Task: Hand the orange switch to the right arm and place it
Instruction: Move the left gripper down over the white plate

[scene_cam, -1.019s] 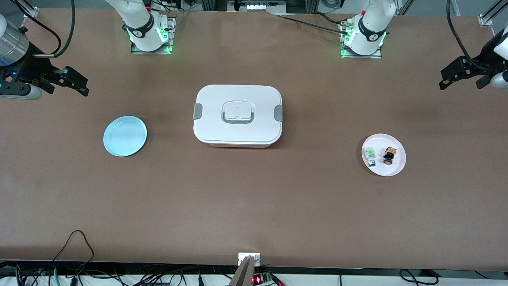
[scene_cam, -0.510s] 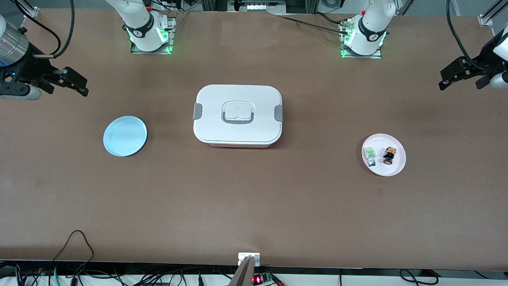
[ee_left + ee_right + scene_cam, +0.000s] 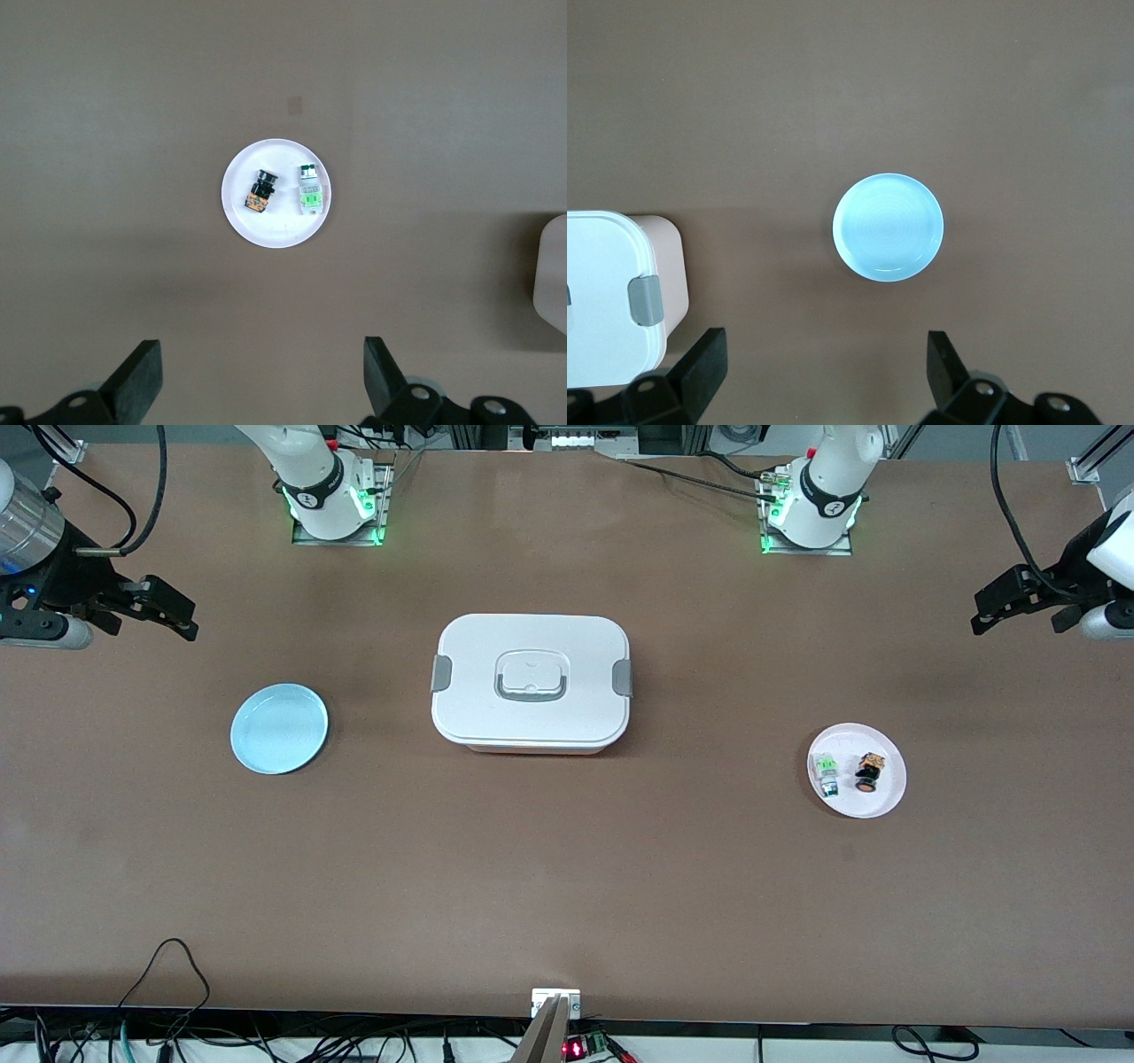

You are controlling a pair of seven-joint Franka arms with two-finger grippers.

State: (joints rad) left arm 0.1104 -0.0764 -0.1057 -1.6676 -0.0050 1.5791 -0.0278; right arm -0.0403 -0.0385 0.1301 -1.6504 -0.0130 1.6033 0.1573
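Black orange-capped orange switch (image 3: pixel 868 771) lying beside green switch (image 3: pixel 827 772) on white plate (image 3: pixel 877 804); blue plate (image 3: pixel 279 728) bare, lidded white box (image 3: pixel 531 682) between; left gripper (image 3: pixel 1015 600) and right gripper (image 3: pixel 158 607) spread wide, empty, above table ends

Bare worktop (image 3: pixel 567 886) lies open all around the white plate (image 3: pixel 882 793), where the orange switch (image 3: pixel 868 771) lies just beside the green switch (image 3: pixel 827 772), apart. The lidded white box (image 3: pixel 530 684) stands mid-worktop, between that plate and the blue plate (image 3: pixel 279 728).
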